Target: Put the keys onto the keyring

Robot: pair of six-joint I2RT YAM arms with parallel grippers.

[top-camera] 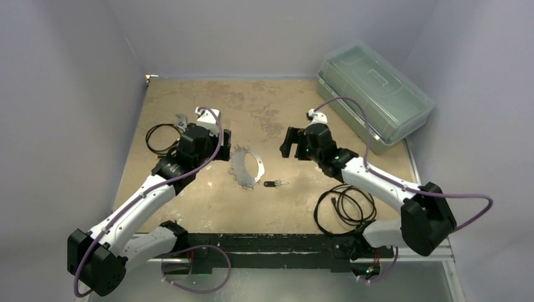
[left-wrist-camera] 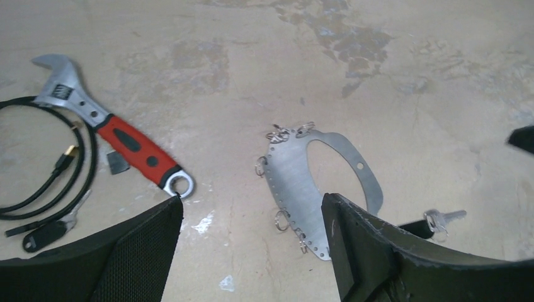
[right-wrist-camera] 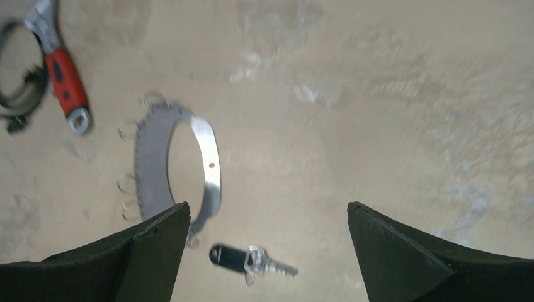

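Note:
The keyring (top-camera: 245, 165) is a flat silver loop with small rings along its rim, lying mid-table. It also shows in the left wrist view (left-wrist-camera: 302, 182) and the right wrist view (right-wrist-camera: 176, 167). The key (top-camera: 275, 184), with a black head and a short silver blade, lies just right of the keyring's near end; it also shows in both wrist views (left-wrist-camera: 444, 218) (right-wrist-camera: 242, 258). My left gripper (top-camera: 223, 145) (left-wrist-camera: 252, 207) is open and empty at the keyring's left. My right gripper (top-camera: 288, 143) (right-wrist-camera: 267, 214) is open and empty, above and beyond the key.
A red-handled wrench (top-camera: 181, 119) (left-wrist-camera: 119, 138) and a coiled black cable (top-camera: 160, 137) (left-wrist-camera: 38, 157) lie at the far left. Another black cable (top-camera: 345, 206) lies near the right arm. A clear plastic box (top-camera: 374, 94) stands at the back right.

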